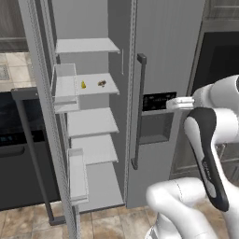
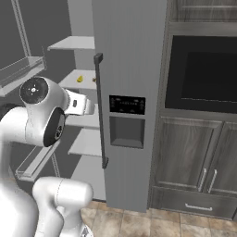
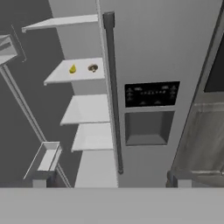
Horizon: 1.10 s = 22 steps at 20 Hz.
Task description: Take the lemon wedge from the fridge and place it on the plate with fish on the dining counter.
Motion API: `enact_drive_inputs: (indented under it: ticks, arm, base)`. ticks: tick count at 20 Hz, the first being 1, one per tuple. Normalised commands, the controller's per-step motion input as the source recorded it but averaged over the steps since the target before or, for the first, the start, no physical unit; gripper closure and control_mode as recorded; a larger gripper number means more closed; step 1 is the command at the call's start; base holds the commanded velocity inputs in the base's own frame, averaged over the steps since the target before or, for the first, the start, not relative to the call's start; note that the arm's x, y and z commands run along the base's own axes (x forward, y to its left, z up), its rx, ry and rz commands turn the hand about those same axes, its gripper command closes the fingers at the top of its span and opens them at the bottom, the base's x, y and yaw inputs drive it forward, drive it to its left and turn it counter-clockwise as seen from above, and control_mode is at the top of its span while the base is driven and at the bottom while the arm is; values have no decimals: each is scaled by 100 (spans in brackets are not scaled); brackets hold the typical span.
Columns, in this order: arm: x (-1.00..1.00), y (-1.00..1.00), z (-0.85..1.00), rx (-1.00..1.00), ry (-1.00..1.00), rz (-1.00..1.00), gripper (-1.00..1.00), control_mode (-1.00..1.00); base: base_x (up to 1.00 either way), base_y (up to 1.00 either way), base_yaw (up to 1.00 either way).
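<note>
The fridge (image 1: 168, 56) stands with its left door swung open, showing white shelves. On the second shelf lies the lemon wedge (image 1: 83, 84) (image 2: 79, 79) (image 3: 72, 68), tiny and bright yellow, with a small brown lump (image 1: 101, 83) (image 3: 92, 68) just to its right. My gripper (image 3: 109, 183) is open with nothing between its fingers. It hangs well back from the shelves, in front of the closed right door (image 3: 153, 43) near the black dispenser panel (image 1: 159, 101). The long dark handle (image 3: 112, 87) runs between my hand and the shelves. The plate with fish and the dining counter are out of view.
The open left door (image 1: 44, 116) with its white bins (image 1: 77, 175) juts toward me on the left. A dark appliance (image 1: 18, 140) stands behind it. Right of the fridge are a black built-in oven (image 2: 203, 74) and grey cabinets (image 2: 194, 162). Below is tiled floor (image 2: 139, 222).
</note>
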Motion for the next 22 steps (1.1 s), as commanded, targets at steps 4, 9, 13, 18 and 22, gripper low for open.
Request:
enact_drive_inputs:
  ticks: [4,9,13,18,22]
  arm:
    - [90,22,0,0,0,0,-100,-100]
    - [74,16,0,0,0,0,-100,-100]
    - [75,0,-4,-3,0,0,-100,-100]
    - [63,0,-17,-7,-2,-1,-100,-100]
    - [58,0,-12,-4,-3,0,-100,-100]
  base:
    - [0,0,0]
    - [0,0,0]
    - [0,0,0]
    - [0,0,0]
    - [0,0,0]
